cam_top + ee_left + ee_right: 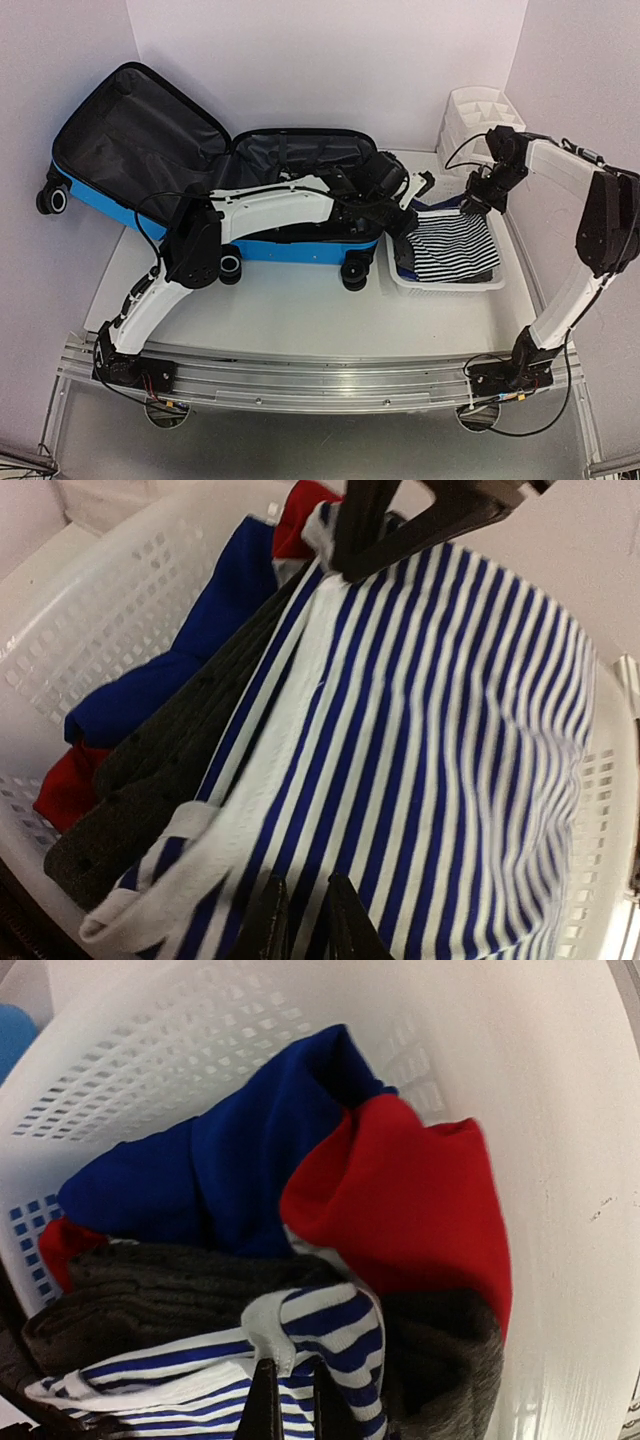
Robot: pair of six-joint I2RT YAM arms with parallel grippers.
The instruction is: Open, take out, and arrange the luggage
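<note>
The luggage (290, 250), a blue hard-shell suitcase, lies open at the left with its dark-lined lid leaning on the left wall. A blue-and-white striped shirt (455, 245) lies on top of the clothes in the white mesh basket (450, 283). My left gripper (308, 925) reaches across the suitcase to the basket's left end (403, 228) and pinches the striped shirt (420, 730) between nearly closed fingers. My right gripper (296, 1410) is at the basket's far end (478, 205), shut on the striped shirt's (330, 1330) folded edge.
Under the striped shirt lie a blue garment (230, 1160), a red one (410, 1200) and a dark grey one (170, 1290). A white drawer organizer (475, 115) stands in the back right corner. The walls close in on three sides.
</note>
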